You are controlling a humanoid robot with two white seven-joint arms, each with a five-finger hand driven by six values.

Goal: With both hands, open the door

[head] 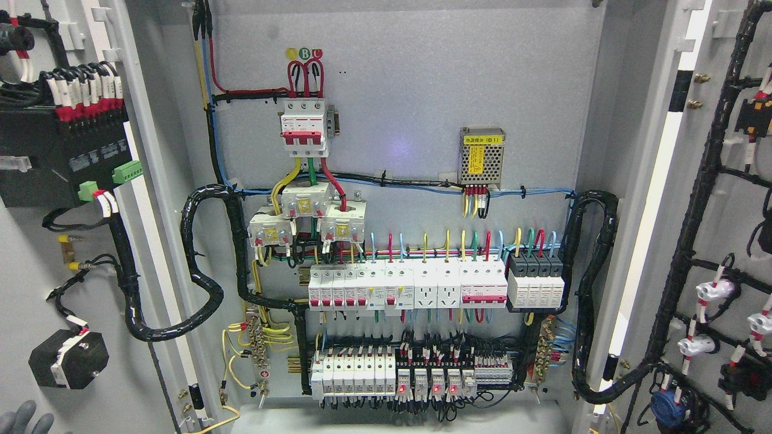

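Left robot hand (21, 419) at the lower-left corner, grey rounded fingertips, smooth matte covering, the rest cut off by the edge

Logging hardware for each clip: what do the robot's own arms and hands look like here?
Very little shows. Only rounded grey fingertips of the left hand poke up in the bottom-left corner, matte, with no markings or cables visible. Its arm is out of frame, and the right hand is not in view.

Elec. cabinet w/ both doors swung wide: left door (36, 253), right door (724, 199). Backplate (410, 90) carries breakers (407, 288), small power supply (481, 157), black cable looms (199, 265). Grey fingers (21, 419) at lower-left corner.
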